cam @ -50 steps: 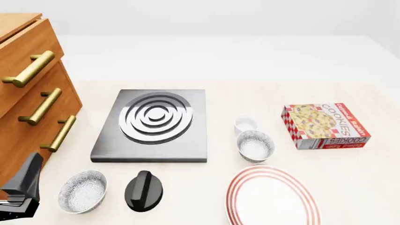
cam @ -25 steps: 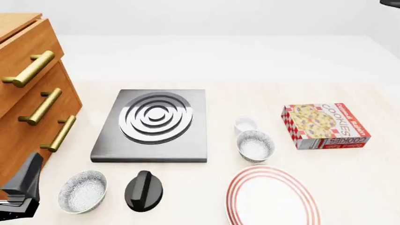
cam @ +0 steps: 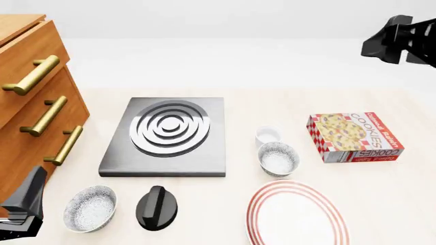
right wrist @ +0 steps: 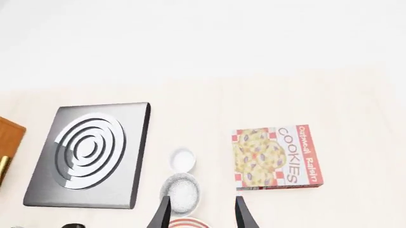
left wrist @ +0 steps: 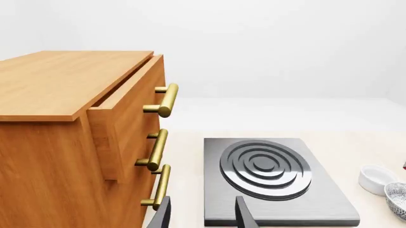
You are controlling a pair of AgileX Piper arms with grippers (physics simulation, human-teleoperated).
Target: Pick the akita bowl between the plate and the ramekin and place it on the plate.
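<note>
Plainly my right gripper (right wrist: 198, 213) hangs high with fingers parted and empty, approach only begun; my left gripper (left wrist: 201, 216), lower left of the front view, is likewise parted and empty; the grey speckled akita bowl (cam: 278, 158) sits right of centre, between the small white ramekin (cam: 268, 136) and the red-ringed white plate (cam: 297, 214); next I should descend over its rim.

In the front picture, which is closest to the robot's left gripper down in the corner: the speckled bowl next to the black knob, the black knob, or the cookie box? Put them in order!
From the left gripper, low at the front view's left edge:
1. The speckled bowl, right beside it.
2. The black knob, just past that bowl.
3. The cookie box, far across on the right side.
</note>
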